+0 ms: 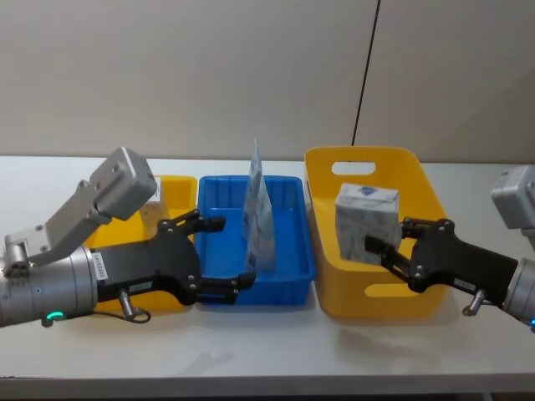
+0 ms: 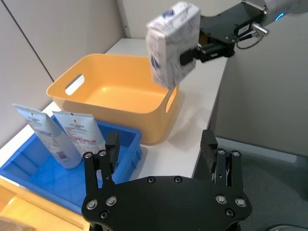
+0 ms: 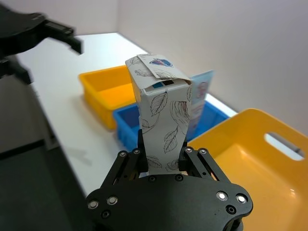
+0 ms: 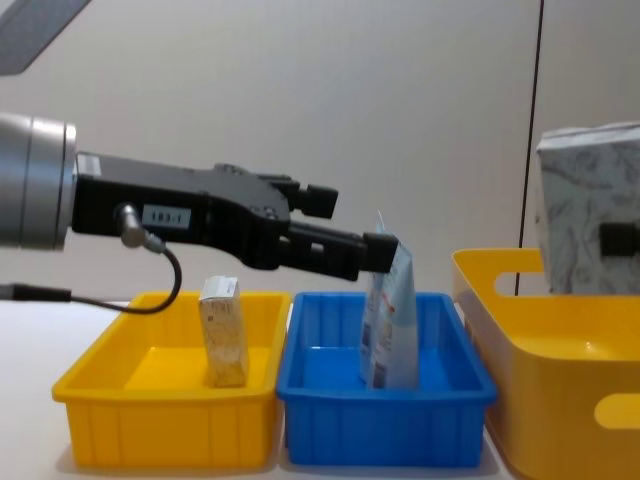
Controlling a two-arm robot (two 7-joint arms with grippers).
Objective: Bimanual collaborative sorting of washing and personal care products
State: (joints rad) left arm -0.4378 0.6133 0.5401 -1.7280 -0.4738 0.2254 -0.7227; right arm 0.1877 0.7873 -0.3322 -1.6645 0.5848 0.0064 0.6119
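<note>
At the table's [image 1: 251, 351] left end, a small pack [image 4: 224, 332] stands in the small yellow tray [image 1: 180, 188]. The left gripper [image 1: 232, 251] hovers with jaws spread over the blue tray's [image 1: 267, 288] left side, beside the upright pale-blue pouches [image 1: 259, 213], apparently free for another pick. The right gripper [image 1: 394, 236] clamps the leaf-printed pack [image 1: 366, 219] above the large yellow bin [image 1: 376, 296], likely to drop it there.

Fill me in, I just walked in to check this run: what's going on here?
The robot is sorting care products into trays. The right gripper is shut on a whitish leaf-printed pack, held above the big yellow bin. The left gripper hangs open over the blue tray, close to two pale-blue pouches standing in it. A small box stands in the small yellow tray.
</note>
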